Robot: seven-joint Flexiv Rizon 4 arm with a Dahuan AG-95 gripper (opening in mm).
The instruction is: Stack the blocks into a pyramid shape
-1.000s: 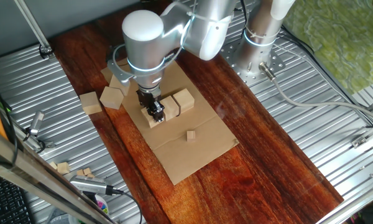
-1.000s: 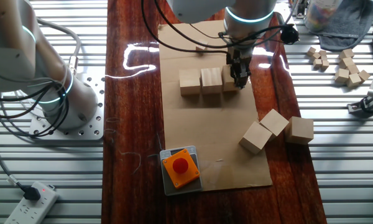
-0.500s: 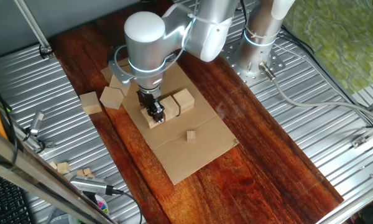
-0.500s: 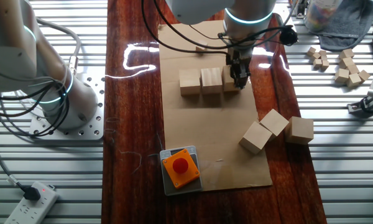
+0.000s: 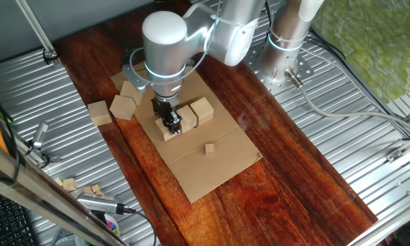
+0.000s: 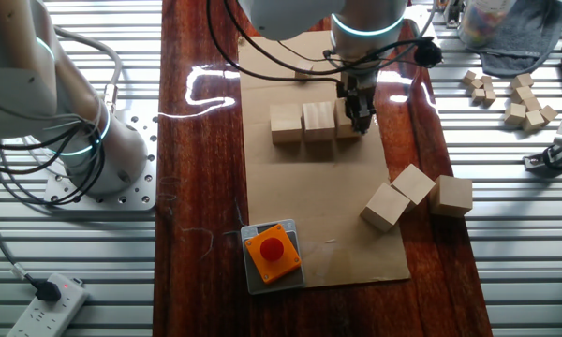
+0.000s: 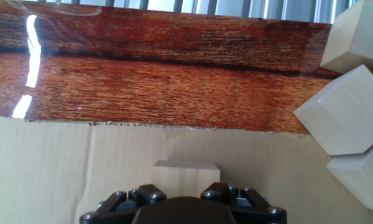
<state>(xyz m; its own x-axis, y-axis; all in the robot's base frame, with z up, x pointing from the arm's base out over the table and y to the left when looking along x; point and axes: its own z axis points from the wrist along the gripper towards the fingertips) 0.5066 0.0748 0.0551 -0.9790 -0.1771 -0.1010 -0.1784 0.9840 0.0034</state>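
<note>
Three pale wooden blocks stand in a row on the cardboard sheet [image 6: 318, 178]: one at the left [image 6: 287, 123], one in the middle [image 6: 318, 119], and an end block [image 6: 347, 124]. My gripper [image 6: 361, 117] [image 5: 171, 123] reaches down over that end block and is about half open. In the hand view the same block [image 7: 185, 173] sits centred between the jaws, resting on the cardboard; the fingertips are hidden. Three more blocks [image 6: 387, 206] [image 6: 415, 183] [image 6: 454, 196] lie loose in a cluster at the cardboard's edge, and they also appear at the right [image 7: 342, 118].
An orange box with a red button [image 6: 272, 251] sits on the near corner of the cardboard. A tiny wooden cube [image 5: 210, 148] lies on the sheet. Small cubes [image 6: 525, 103] are scattered on the metal table. A second arm's base [image 6: 103, 159] stands at the left.
The arm's upper joints have shifted slightly sideways. The gripper has stayed over the end block, and no block has moved.
</note>
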